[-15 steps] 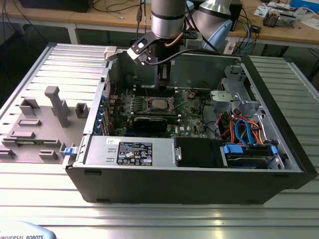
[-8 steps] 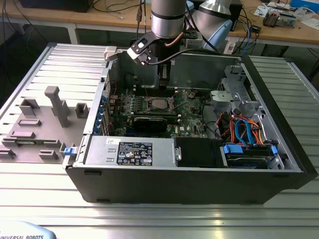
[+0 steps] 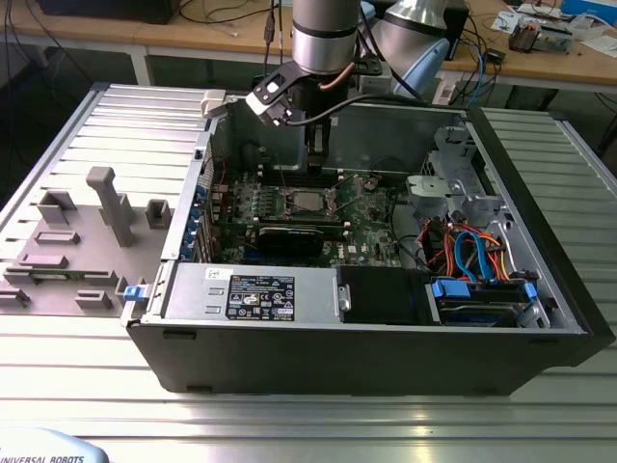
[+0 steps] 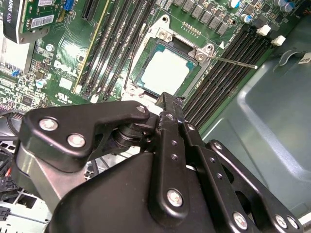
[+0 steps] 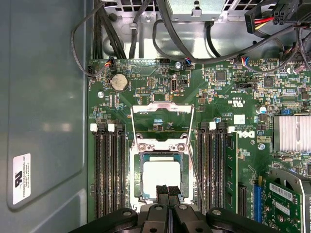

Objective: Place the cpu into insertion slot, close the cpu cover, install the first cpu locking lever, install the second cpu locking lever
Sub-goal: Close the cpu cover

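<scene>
The end effector (image 5: 167, 192) hangs just over the near edge of the insertion slot (image 5: 138, 177), its two black fingertips (image 5: 162, 191) pressed together with nothing between them. In both wrist views the cpu (image 5: 160, 177) lies flat and square inside that slot, dull silver top up, so the first step reads as done (whether the fingertips touch the slot's rim I cannot tell). On the side of the slot away from the end effector the cpu cover (image 5: 163, 106) stands open on its hinge, the green motherboard (image 5: 228, 97) showing through its square window; it is not down over the chip. In the second wrist view a thin locking lever (image 4: 233, 62) juts free from a corner of the slot across the long black memory slots (image 4: 228, 82) beside it, unlatched. By my reading the step in hand is closing the cover. That would call for a push on the raised frame's far bar to tip it down toward the slot, the closed fingers serving as a poker rather than a clamp, with care not to drag across the chip or snag the loose lever. Further out from the slot, the exterior view has the arm (image 3: 323, 39) reaching down into the open computer case (image 3: 366, 357), which rests on the ribbed metal desk (image 3: 289, 424).
</scene>
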{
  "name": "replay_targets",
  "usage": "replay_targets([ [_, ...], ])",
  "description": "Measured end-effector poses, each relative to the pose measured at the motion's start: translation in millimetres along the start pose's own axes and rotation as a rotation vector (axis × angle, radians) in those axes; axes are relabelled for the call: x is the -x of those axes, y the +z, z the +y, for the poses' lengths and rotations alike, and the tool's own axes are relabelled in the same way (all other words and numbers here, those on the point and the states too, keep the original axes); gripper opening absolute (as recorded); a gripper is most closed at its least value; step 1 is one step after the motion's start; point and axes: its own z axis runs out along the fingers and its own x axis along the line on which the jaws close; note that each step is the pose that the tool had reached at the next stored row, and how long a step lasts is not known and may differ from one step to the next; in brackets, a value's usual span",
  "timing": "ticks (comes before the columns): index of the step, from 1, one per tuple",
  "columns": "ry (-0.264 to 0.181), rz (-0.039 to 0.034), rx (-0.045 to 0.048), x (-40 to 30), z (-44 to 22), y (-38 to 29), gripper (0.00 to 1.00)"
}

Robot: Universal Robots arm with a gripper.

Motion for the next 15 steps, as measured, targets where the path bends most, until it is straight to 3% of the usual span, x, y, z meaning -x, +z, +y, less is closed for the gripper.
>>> replay_targets([
  [3,0.0,-0.0004,-0.0002,0.0,0.0,-1.2,0.11],
  [7,0.0,-0.0004,0.0,-0.1,0.2,-7.5,0.11],
  [15,0.0,-0.0005,0.0001,-0.1,0.2,-7.8,0.11],
])
